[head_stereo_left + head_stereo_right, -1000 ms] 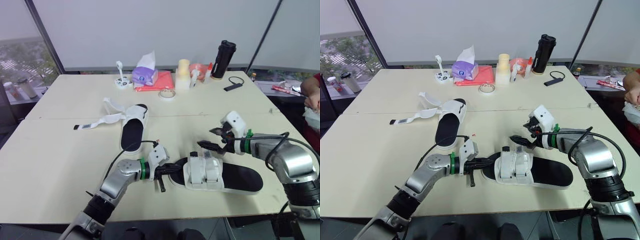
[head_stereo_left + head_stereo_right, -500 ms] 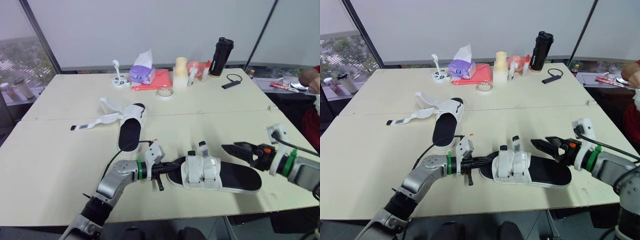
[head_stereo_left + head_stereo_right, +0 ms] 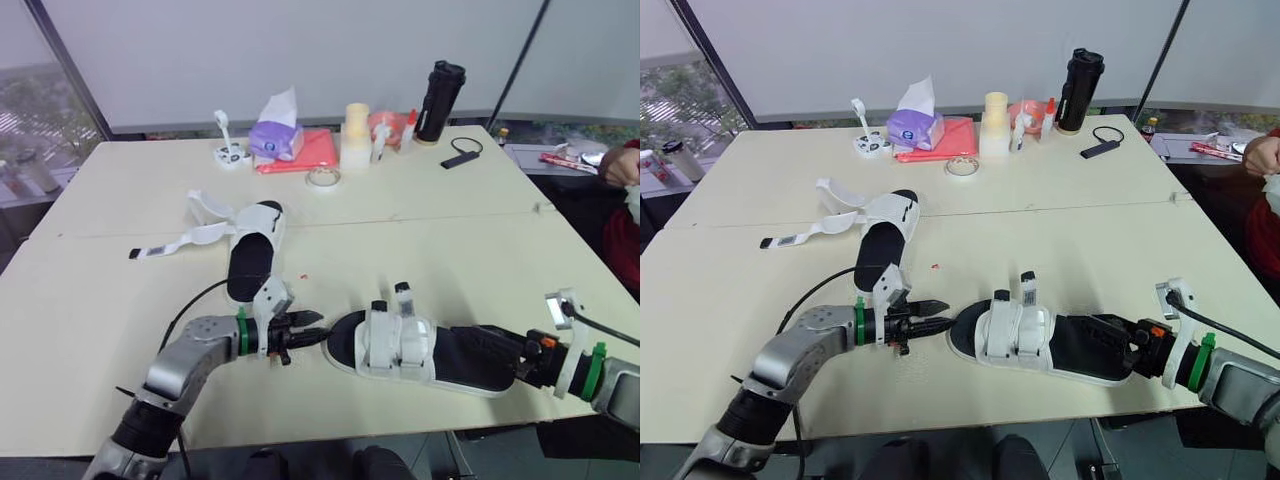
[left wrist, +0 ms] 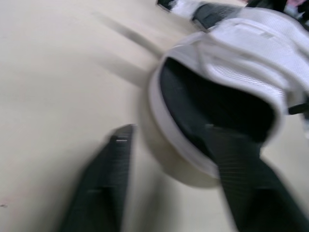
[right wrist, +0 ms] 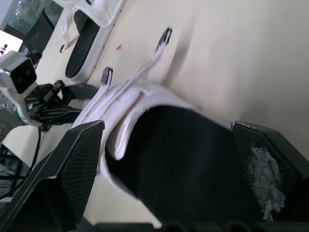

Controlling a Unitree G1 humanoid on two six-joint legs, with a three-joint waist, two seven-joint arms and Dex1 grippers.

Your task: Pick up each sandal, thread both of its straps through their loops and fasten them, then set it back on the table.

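left fingers (image 4: pixel 104 183) spread at near sandal (image 3: pixel 1015 330) toe | right fingers (image 5: pixel 72 169) wide astride its heel | second sandal (image 3: pixel 875 255) beyond

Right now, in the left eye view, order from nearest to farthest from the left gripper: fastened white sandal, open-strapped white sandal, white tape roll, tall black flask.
1. Fastened white sandal, toe at the left gripper.
2. Open-strapped white sandal, just beyond.
3. White tape roll, farther back.
4. Tall black flask, far edge.

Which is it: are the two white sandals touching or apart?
Apart. The left eye view shows bare table between the near sandal and the far sandal.
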